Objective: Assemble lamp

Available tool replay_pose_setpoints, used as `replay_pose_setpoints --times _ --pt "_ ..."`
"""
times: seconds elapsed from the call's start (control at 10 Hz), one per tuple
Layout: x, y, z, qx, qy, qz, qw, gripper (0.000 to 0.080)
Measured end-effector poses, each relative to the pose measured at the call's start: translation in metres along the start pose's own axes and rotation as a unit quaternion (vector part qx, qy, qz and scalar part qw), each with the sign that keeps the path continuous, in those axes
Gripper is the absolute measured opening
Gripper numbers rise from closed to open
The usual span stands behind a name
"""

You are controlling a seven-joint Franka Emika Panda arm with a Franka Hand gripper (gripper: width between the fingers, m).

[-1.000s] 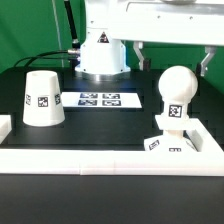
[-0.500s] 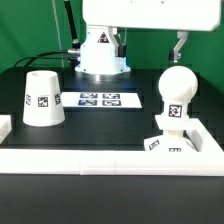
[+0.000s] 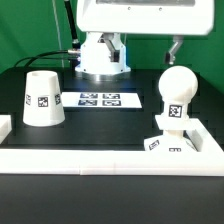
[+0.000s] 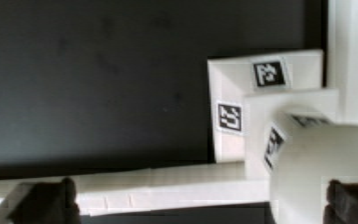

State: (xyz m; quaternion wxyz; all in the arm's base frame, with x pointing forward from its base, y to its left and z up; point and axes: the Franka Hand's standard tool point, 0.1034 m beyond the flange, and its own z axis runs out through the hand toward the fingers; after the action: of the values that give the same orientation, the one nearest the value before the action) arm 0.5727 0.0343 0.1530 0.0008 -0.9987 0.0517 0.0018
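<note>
We see the gripper (image 3: 176, 45) at upper right, above the bulb (image 3: 175, 93), holding nothing; it is open. The bulb stands on the base (image 3: 167, 142), lower right. The shade (image 3: 41, 99) sits left on the tabletop (image 3: 110, 125).

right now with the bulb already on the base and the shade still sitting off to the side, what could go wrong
The gripper hangs just above the bulb; a careless sideways swing might clip it and tilt it on the base.

The shade stands mouth-down, far toward the exterior view's left. Its tapered wall could slip between the fingers.

The base sits close to the white rail, leaving little room for lowering the shade.
</note>
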Motion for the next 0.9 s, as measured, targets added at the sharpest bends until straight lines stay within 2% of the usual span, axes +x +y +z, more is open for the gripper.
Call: replay_pose_setpoints --times 0.2,0.6,0.7,0.9 --pt "-0.012 0.01 0.001 0.001 -0.001 0.005 1.0 0.0698" --pt "-0.012 0.011 0.003 0.001 -0.002 0.006 1.0 0.0698" --pt "-0.014 0.017 0.005 0.001 -0.004 0.005 1.0 0.0698" --pt "-0.025 0.055 0.015 -0.004 -0.005 -0.022 1.0 0.0698"
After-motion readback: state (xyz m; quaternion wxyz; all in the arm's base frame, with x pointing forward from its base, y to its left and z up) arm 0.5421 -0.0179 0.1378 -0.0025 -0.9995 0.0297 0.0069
